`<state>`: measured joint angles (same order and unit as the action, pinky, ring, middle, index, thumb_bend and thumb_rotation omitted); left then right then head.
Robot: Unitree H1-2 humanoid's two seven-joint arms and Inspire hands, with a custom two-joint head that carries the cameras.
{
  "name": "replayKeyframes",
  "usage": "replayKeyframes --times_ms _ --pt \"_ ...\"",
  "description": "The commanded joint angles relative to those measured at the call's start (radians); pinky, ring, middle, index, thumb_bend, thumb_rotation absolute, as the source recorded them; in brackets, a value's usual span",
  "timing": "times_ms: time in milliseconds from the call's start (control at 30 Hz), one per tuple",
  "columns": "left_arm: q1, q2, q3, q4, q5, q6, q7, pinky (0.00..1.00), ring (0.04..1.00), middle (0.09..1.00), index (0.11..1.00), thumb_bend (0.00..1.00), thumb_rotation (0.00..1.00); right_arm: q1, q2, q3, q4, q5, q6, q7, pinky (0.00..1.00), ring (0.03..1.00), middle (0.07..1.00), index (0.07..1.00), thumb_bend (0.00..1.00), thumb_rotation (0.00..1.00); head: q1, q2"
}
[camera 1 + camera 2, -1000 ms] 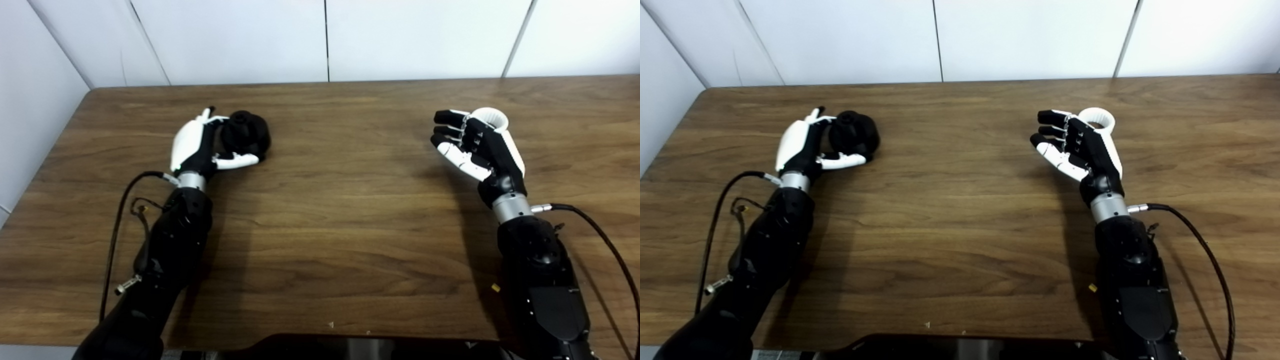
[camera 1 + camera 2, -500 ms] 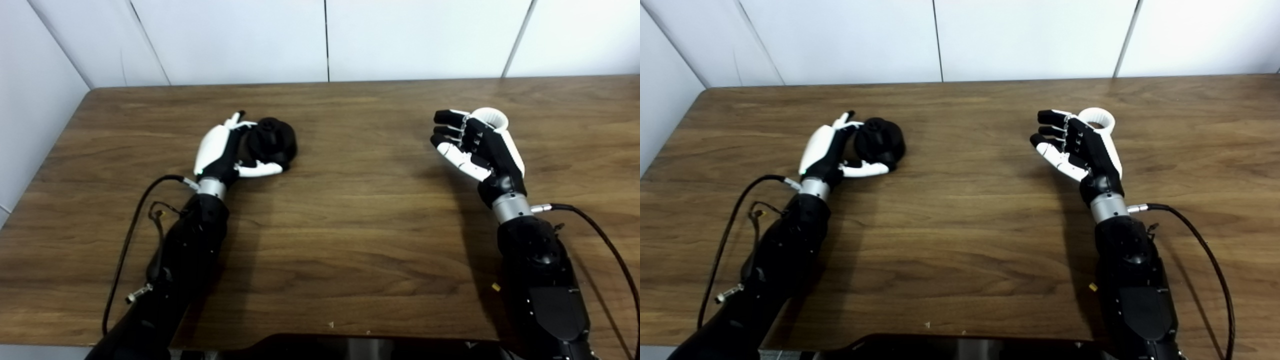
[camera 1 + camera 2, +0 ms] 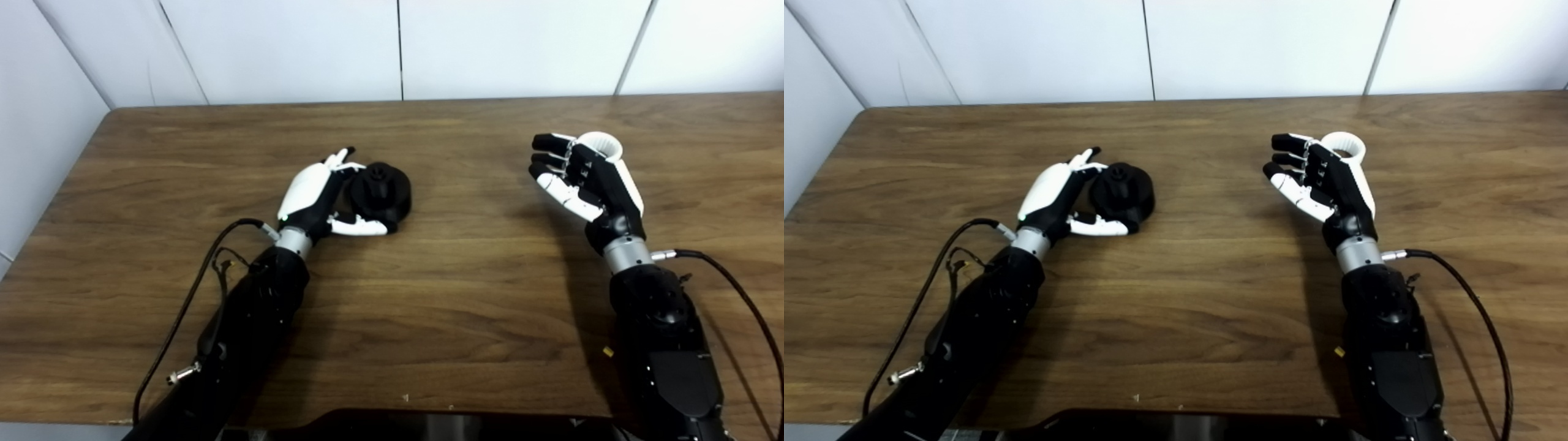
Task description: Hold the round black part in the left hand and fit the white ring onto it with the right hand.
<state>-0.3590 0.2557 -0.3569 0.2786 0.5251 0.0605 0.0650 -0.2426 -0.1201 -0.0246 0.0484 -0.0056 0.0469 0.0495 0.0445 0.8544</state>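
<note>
Near edge, 6 o'clock: dark robot body, both forearms rising from it.

Left hand sits mid-table at about 9 o'clock from centre, fingers and thumb open around the round black part. Part bulges out the hand's right side, central boss facing up and slightly toward camera. Can't tell if it's lifted or resting on the table.

Right hand at 3 o'clock, raised, palm turned inward, fingers loosely curled with nothing between them. White ring sits just behind the hand at its 1 o'clock, opening facing up; contact can't be told, looks like no grasp yet.

Key relation: ring lies on the back side of the right hand, not the palm side, so that hand has to go round or over it before closing. Right hand is far nearer the ring; black part is well apart, at 9 o'clock from it.

Room: bare wood between the hands, far table edge and wall well clear. Right arm cable trails at 4 o'clock.
</note>
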Motion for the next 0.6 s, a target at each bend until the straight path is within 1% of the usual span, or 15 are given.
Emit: replayKeyframes --times_ms 0,233,400,567 --pt "0.008 -0.009 -0.027 -0.035 0.017 -0.015 -0.044 1.0 1.0 1.0 0.689 1.0 0.38 -0.04 -0.001 -0.005 -0.022 0.004 -0.046 -0.003 0.67 0.748 0.762 0.705 0.58 0.32 0.0 0.002" --pt "0.036 -0.023 -0.07 -0.098 0.05 -0.026 -0.07 1.0 1.0 1.0 0.691 1.0 0.39 -0.044 0.002 -0.006 -0.019 0.007 -0.046 -0.004 0.68 0.743 0.761 0.7 0.59 0.31 -0.008 0.001" --pt "0.052 -0.03 -0.095 -0.121 0.062 -0.037 -0.077 1.0 1.0 1.0 0.691 1.0 0.4 -0.045 0.004 -0.007 -0.023 0.01 -0.038 -0.006 0.69 0.746 0.763 0.697 0.59 0.32 -0.021 -0.001" --pt "0.064 -0.032 -0.115 -0.14 0.071 -0.052 -0.092 1.0 1.0 1.0 0.687 1.0 0.41 -0.047 0.006 -0.007 -0.029 0.0 -0.033 -0.013 0.68 0.743 0.759 0.697 0.59 0.31 -0.026 0.0"
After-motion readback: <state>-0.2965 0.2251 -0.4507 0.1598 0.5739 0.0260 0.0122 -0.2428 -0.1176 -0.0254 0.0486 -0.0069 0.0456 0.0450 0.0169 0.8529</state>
